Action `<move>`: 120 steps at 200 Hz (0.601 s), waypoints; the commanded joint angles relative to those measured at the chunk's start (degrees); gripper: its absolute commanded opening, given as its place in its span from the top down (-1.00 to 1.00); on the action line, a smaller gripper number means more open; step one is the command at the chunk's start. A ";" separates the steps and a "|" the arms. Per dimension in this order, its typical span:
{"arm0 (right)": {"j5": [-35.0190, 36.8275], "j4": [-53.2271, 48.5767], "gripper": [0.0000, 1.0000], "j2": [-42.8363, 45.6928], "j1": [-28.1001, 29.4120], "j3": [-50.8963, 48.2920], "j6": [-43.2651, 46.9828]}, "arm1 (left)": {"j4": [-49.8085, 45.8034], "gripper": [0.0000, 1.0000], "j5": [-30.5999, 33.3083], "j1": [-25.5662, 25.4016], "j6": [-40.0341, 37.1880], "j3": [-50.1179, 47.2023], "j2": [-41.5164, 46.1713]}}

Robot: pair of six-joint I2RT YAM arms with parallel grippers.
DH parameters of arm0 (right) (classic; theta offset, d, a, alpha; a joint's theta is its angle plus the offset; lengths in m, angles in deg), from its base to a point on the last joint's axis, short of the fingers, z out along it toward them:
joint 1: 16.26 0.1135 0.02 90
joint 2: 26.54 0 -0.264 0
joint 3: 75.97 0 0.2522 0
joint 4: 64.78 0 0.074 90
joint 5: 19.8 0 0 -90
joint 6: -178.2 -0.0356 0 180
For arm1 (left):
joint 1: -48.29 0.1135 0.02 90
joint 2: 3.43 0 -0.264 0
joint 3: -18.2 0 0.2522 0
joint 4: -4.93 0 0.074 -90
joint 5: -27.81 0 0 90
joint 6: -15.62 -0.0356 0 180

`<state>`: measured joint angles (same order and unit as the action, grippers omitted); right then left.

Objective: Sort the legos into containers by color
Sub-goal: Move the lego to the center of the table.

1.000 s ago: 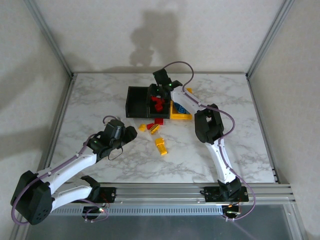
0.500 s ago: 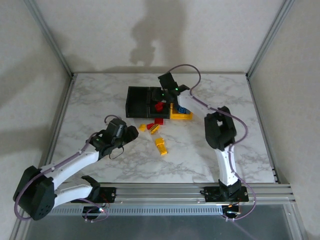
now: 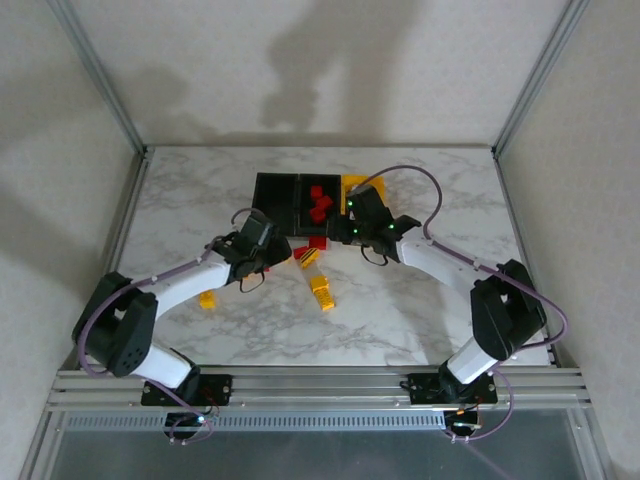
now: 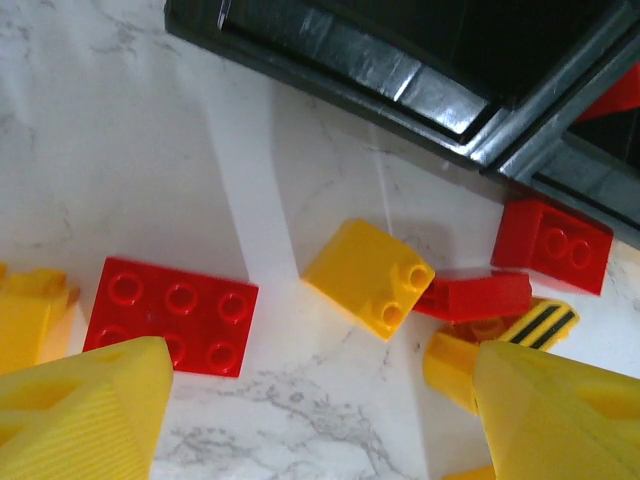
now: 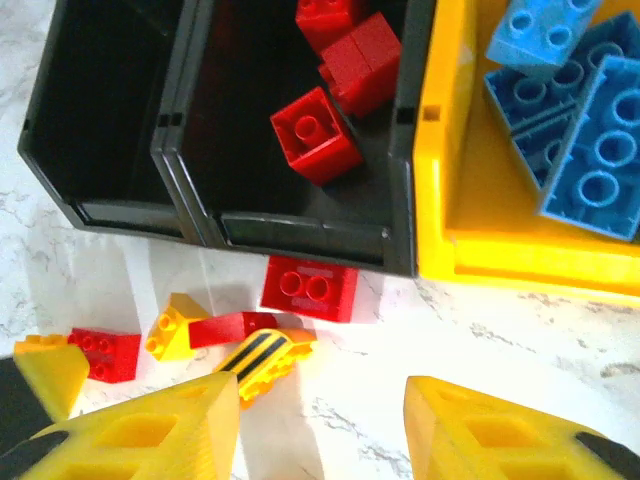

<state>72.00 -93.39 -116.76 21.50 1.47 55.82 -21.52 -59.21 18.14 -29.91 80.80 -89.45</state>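
Now | left, right jaws spread | right wrist: blue legos (image 5: 590, 130) in yellow bin (image 5: 438, 200) | left wrist: red brick (image 4: 170, 315)

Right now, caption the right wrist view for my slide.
Open right gripper over loose red and yellow legos; red bricks in black bin, blue bricks in yellow bin.

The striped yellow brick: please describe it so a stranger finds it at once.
Find the row of bins; the middle black bin holds red bricks. On the table before its front wall lies the striped brick: yellow with black stripes, while its neighbours are plain red or yellow.
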 commanded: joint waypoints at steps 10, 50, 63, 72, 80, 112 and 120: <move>1.28 1.76 0.07 3.20 0.03 -1.75 -1.45 | -1.30 -0.58 3.43 0.45 -3.28 3.00 -3.88; 1.08 1.59 0.08 3.55 0.04 -2.33 -1.89 | -1.96 -0.57 6.00 0.40 -4.65 5.01 -8.80; 1.59 1.45 0.09 3.89 0.04 -2.55 -2.07 | -1.46 -0.56 4.98 0.15 -4.53 4.67 -9.23; 1.72 1.32 0.09 4.04 0.03 -2.60 -2.07 | -1.07 -0.56 4.27 -0.32 -4.19 4.13 -9.02; 2.05 1.24 0.09 4.14 0.04 -2.60 -2.07 | -1.19 -0.56 3.75 -0.72 -3.76 3.71 -8.68; 2.40 1.14 0.08 3.74 0.03 -2.38 -2.25 | -1.29 -0.56 2.15 -2.45 -1.48 0.49 -5.42; 2.48 1.15 0.09 3.60 0.00 -2.25 -2.32 | -1.56 -0.56 1.34 -2.59 -0.86 -0.36 -4.74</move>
<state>73.12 -92.48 -114.75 21.50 -0.36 54.26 -21.25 -55.76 16.61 -32.58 83.29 -97.10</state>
